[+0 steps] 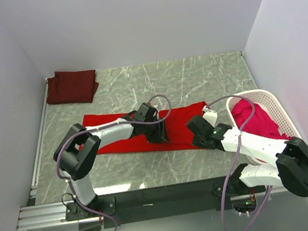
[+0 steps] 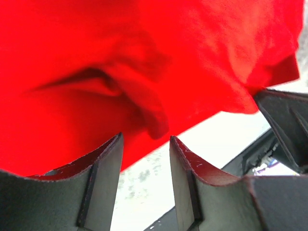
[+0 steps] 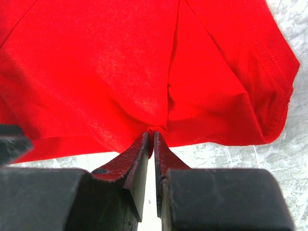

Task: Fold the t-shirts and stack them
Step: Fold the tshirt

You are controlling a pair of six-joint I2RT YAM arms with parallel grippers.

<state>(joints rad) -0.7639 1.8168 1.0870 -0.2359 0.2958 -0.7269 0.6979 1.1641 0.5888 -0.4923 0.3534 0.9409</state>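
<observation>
A bright red t-shirt point(image 1: 104, 123) lies as a long folded strip across the middle of the table. My left gripper point(image 1: 157, 133) stands over its near edge, open; in the left wrist view the red t-shirt point(image 2: 144, 57) reaches well beyond the left gripper point(image 2: 146, 137) and both red cloth and table show between the fingers. My right gripper point(image 1: 196, 138) is at the strip's right near edge. The right gripper point(image 3: 154, 132) pinches a pucker of the red t-shirt point(image 3: 120, 72), its jaws almost together. A dark maroon t-shirt point(image 1: 71, 86) lies folded at the back left.
A white perforated basket point(image 1: 273, 104) stands at the right edge with a pinkish-red t-shirt point(image 1: 257, 118) bunched inside. White walls close in the table at the back and on both sides. The black base rail point(image 1: 165, 194) runs along the near edge.
</observation>
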